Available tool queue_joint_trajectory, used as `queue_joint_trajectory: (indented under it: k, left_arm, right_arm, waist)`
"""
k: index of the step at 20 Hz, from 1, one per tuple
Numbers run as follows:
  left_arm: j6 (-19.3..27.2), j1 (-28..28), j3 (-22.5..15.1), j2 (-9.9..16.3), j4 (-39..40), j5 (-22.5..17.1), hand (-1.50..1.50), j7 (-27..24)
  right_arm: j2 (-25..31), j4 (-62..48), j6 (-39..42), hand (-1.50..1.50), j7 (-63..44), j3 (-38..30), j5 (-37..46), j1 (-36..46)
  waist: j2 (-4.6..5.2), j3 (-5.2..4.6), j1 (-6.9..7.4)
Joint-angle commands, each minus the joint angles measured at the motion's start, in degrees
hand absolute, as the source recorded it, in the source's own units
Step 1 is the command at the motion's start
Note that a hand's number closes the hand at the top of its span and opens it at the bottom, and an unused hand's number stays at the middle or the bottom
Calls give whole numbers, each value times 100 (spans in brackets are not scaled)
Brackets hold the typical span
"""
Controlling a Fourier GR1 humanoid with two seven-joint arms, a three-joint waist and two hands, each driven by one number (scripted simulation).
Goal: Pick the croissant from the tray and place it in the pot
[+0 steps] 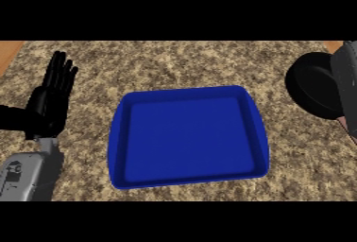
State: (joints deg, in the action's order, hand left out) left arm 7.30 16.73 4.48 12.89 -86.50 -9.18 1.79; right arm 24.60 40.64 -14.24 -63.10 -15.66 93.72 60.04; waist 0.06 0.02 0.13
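Resting near the left edge of the head view, the black left hand [54, 97] stands with its fingers [61, 71] straight and pointing up, close together, holding nothing; its grey forearm [29, 176] comes in from the lower left corner. A square, shallow blue plastic tray [120, 142] with rounded corners and a raised rim lies in the middle of the speckled brown granite table [174, 61], slightly turned so that its upper edge slopes up toward the right; its inner floor shows plain blue. At the right edge sits a round black pot [312, 87], cut off by the border and well apart from the left hand, just beside the tray's upper right corner without touching it. A grey forearm [346, 71] crosses over the pot along the right border; the right hand itself cannot be made out, so I cannot tell how its fingers stand. The croissant is not visible on the tray or anywhere on the table; whether it is in the pot or hidden by the arm cannot be told. A strip of light wood [8, 52] shows at the upper left corner beyond the table's edge.
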Motion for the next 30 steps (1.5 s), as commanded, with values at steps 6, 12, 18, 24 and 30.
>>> queue_joint_trajectory:
  k: [6, 12, 18, 24, 30]
  left_arm:
    - [-115, 11, 131, 116, -116, -31, 0, 149]
    - [-37, -47, -16, -89, -42, 92, 0, -8]
    - [-20, -83, -55, -147, -72, 149, 0, -11]
    - [-110, 11, 53, -83, -122, 34, 0, 137]
    - [-192, -90, 84, -26, -258, -11, 0, 216]
  right_arm:
    - [59, 124, -837, 150, -163, -411, -171, -929]
    - [96, -224, -1046, 150, 417, -1288, -1163, -1128]
    - [87, -609, -1582, -150, 1881, -1862, -2342, -1413]
    - [193, -556, -2268, -150, 2621, -1684, -2500, -1072]
    - [-110, 33, -3316, -150, 2551, -1945, -2961, -1040]
  waist:
    - [10, 0, 23]
    - [24, 5, 23]
    - [32, 9, 61]
    - [27, 6, 77]
    - [-11, 2, 38]
